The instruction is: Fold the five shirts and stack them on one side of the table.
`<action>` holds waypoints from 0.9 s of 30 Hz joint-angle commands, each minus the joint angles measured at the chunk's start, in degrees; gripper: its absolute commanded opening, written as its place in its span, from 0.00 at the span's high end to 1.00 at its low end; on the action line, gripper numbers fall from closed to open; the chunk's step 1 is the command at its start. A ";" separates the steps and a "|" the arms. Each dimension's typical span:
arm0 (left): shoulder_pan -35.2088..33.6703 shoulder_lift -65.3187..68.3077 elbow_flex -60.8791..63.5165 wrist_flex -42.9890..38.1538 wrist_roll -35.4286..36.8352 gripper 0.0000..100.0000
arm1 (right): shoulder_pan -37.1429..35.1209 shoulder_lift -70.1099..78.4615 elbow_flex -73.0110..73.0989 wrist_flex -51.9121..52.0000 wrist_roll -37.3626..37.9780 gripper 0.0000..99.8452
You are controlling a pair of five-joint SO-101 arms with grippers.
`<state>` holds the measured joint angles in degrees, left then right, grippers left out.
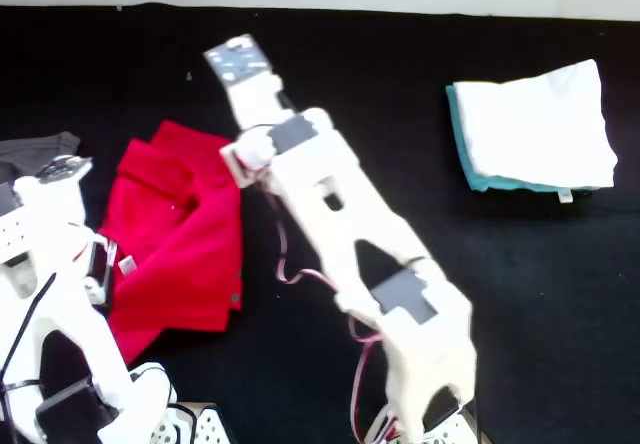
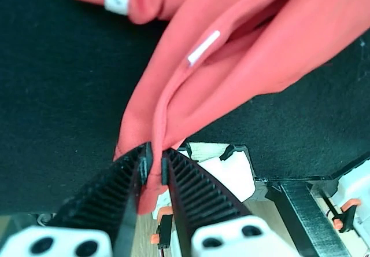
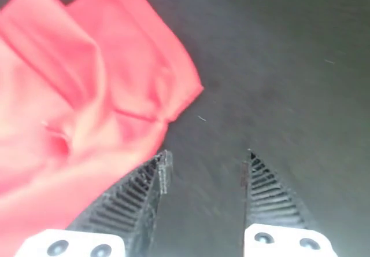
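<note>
Loads of bare black counter [image 1: 400, 94] sat open between the crumpled red shirt [image 1: 180, 234] and the folded white-on-teal shirt stack [image 1: 530, 129], easy room for a claw. Only real blocker was the long white arm [image 1: 310, 169] lying diagonally across the middle. The right claw [image 3: 206, 158], spread apart, hung over bare counter beside the shirt.

The left arm [image 1: 75, 324] and right arm [image 1: 340, 214] are white plastic with black servo blocks. Red and black cables [image 1: 285, 264] trail beside the right one. Black ribbed fingers [image 3: 139, 193] sit on white screw-holed mounts.
</note>
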<state>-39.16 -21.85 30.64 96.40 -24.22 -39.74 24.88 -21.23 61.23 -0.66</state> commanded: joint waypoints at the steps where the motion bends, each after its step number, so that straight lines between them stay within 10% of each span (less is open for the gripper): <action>1: -1.80 -1.45 0.13 -0.88 -0.35 0.99 | -4.18 5.14 -9.98 0.22 -2.29 0.80; 21: -2.07 -1.45 0.13 -0.70 -0.44 0.99 | -10.07 27.21 -26.59 2.42 -2.11 0.81; 27: -1.63 -1.45 -0.04 -0.88 -0.35 0.99 | -9.89 29.49 -31.34 8.75 2.02 0.98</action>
<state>-40.75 -21.85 30.64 96.04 -24.22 -50.29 54.68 -49.10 67.38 -1.19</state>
